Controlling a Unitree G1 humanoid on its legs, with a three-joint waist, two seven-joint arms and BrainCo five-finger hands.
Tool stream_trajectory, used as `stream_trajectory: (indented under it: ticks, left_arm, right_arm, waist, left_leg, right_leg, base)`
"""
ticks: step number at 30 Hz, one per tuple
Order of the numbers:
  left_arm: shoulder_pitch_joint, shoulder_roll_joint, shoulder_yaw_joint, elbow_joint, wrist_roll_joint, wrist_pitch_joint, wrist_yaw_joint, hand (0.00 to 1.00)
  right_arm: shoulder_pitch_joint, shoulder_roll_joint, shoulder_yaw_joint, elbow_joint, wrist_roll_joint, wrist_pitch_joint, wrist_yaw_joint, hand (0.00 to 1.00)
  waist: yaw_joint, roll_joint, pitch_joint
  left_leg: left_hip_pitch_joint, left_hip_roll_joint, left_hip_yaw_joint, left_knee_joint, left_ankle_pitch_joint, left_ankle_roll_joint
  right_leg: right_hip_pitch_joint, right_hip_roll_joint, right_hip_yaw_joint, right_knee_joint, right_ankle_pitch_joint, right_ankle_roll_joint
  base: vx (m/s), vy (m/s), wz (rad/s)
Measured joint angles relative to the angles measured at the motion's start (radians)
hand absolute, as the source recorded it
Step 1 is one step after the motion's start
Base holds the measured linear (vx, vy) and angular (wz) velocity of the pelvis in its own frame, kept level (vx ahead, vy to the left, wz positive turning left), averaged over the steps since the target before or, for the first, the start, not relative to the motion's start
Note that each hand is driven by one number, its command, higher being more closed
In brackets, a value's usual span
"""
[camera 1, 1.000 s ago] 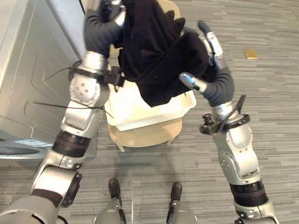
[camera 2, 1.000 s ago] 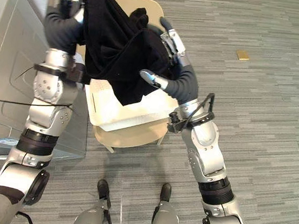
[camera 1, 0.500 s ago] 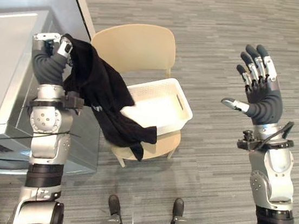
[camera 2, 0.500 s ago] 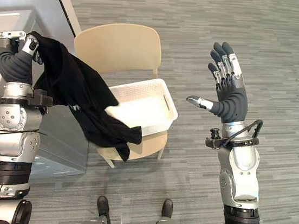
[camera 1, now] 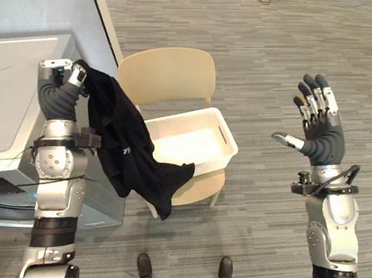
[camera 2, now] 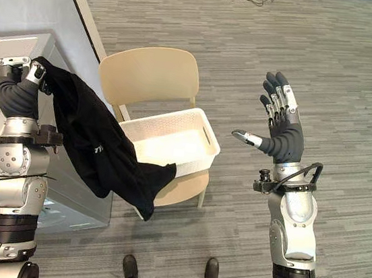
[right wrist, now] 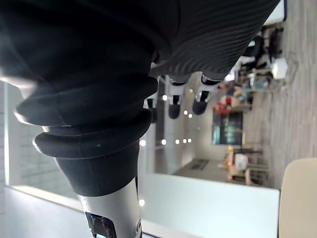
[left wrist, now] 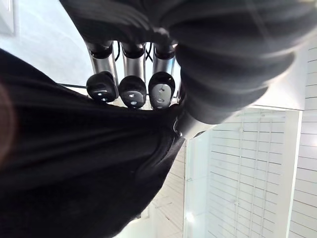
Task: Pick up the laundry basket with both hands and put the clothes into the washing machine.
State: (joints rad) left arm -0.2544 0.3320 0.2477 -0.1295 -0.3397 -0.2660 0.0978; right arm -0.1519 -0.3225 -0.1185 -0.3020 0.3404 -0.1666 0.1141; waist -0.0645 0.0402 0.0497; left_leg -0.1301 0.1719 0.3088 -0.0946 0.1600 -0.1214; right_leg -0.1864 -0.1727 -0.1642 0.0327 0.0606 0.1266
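Cloth (camera 1: 127, 149), black and floppy, hangs from the left hand (camera 1: 62, 73), which is held up high beside the washing machine (camera 1: 5, 90). From the head, the cloth leaves most of that hand's fingers in view. The left wrist view shows them up close: the fingertips (left wrist: 131, 91) are curled tight on a fold of the cloth.

The low end of the cloth covers one corner of the white basket (camera 1: 224, 133) and part of the chair (camera 1: 167, 72) seat under it. You cannot tell if the cloth touches the basket there. The basket sits on the chair, well apart from both hands.

The right hand (camera 1: 320, 128) is up in the air, far off to the side, fingers straight and spread, holding nothing. Its wrist view shows the fingertips (right wrist: 174, 110) pointing into the room.
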Motion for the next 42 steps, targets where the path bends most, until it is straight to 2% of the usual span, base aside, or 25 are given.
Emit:
stream_trajectory:
  ticks: [7,15,17,20,22,23,25,26,31,36,42]
  left_arm:
    - [0.0,-0.006,0.0,0.0,-0.001,0.001,0.017,1.0]
    - [-0.029,-0.004,0.001,-0.027,-0.001,0.004,0.02,1.0]
    - [-0.092,0.024,-0.001,-0.027,0.001,0.006,0.038,1.0]
    - [-0.269,0.13,-0.028,-0.017,0.027,0.006,0.068,1.0]
    - [-0.407,0.216,-0.084,0.03,0.043,0.004,0.086,1.0]
    - [-0.557,0.291,-0.157,0.094,0.051,0.001,0.101,1.0]
    - [-0.646,0.326,-0.198,0.131,0.053,-0.004,0.104,1.0]
    - [-0.747,0.37,-0.245,0.182,0.054,-0.009,0.106,1.0]
    - [-0.97,0.499,-0.364,0.302,0.026,-0.017,0.106,1.0]
    - [-1.096,0.563,-0.432,0.361,-0.006,-0.031,0.116,1.0]
    - [-1.099,0.598,-0.436,0.4,-0.03,-0.036,0.125,1.0]
  right_arm:
    - [0.008,0.003,0.0,0.004,-0.002,0.002,-0.008,0.0]
    - [0.081,0.024,0.002,0.015,-0.01,0.021,0.02,0.0]
    - [0.098,0.037,0.015,0.02,-0.013,0.023,0.022,0.0]
    - [0.122,0.06,0.038,0.024,-0.02,0.025,0.022,0.0]
    - [0.124,0.069,0.06,0.041,-0.02,0.025,0.023,0.0]
    - [0.129,0.082,0.079,0.048,-0.019,0.029,0.024,0.0]
    - [0.137,0.084,0.095,0.048,-0.019,0.03,0.026,0.0]
    - [0.144,0.086,0.115,0.053,-0.019,0.031,0.029,0.0]
    - [0.163,0.104,0.157,0.066,-0.02,0.037,0.04,0.0]
    - [0.203,0.132,0.201,0.075,-0.019,0.038,0.046,0.0]
    - [0.229,0.144,0.216,0.075,-0.019,0.038,0.061,0.0]
  waist:
    - [0.001,0.002,-0.015]
    - [0.0,0.012,-0.047]
    - [0.0,0.015,-0.054]
    - [-0.003,0.013,-0.058]
    - [-0.005,0.012,-0.073]
    - [-0.006,0.013,-0.089]
    - [-0.006,0.016,-0.095]
    - [-0.005,0.018,-0.097]
    - [-0.014,0.025,-0.102]
    - [-0.013,0.029,-0.105]
    - [-0.008,0.034,-0.109]
  left_leg:
    - [0.007,0.0,-0.006,0.0,0.0,0.0]
    - [0.034,-0.001,-0.019,-0.008,-0.004,-0.006]
    - [0.034,0.0,-0.022,-0.008,-0.005,-0.006]
    - [0.036,-0.001,-0.028,-0.008,-0.005,-0.006]
    - [0.038,-0.002,-0.031,-0.008,-0.004,-0.006]
    - [0.04,-0.003,-0.034,-0.003,-0.001,-0.001]
    - [0.041,-0.004,-0.035,-0.002,0.0,-0.001]
    - [0.046,-0.004,-0.035,-0.002,0.0,-0.001]
    - [0.058,-0.005,-0.038,-0.002,0.0,-0.001]
    - [0.058,-0.005,-0.064,-0.008,-0.003,-0.004]
    - [0.05,-0.007,-0.097,-0.008,-0.004,-0.006]
  right_leg:
    - [0.012,0.0,-0.005,-0.002,0.0,0.0]
    - [0.062,0.0,-0.025,-0.029,-0.006,-0.001]
    - [0.065,0.001,-0.027,-0.031,-0.005,-0.002]
    - [0.072,0.001,-0.029,-0.033,-0.004,-0.002]
    - [0.076,0.001,-0.031,-0.034,-0.003,-0.004]
    - [0.078,-0.001,-0.032,-0.032,-0.001,-0.006]
    - [0.079,-0.001,-0.033,-0.029,0.002,-0.001]
    - [0.08,-0.002,-0.031,-0.024,0.002,-0.001]
    - [0.091,-0.002,-0.031,-0.023,-0.005,-0.001]
    - [0.112,-0.003,-0.057,-0.03,-0.013,0.001]
    - [0.131,-0.004,-0.088,-0.037,-0.014,0.001]
  base:
    - [0.01,0.0,0.01]
    - [0.0,0.003,0.05]
    - [-0.02,0.001,0.04]
    - [0.0,0.001,0.04]
    - [0.02,0.0,0.02]
    - [0.06,-0.001,0.04]
    - [0.05,0.0,0.01]
    - [0.04,0.0,-0.02]
    - [0.01,0.001,0.0]
    - [-0.02,0.004,0.14]
    - [-0.01,0.004,0.17]
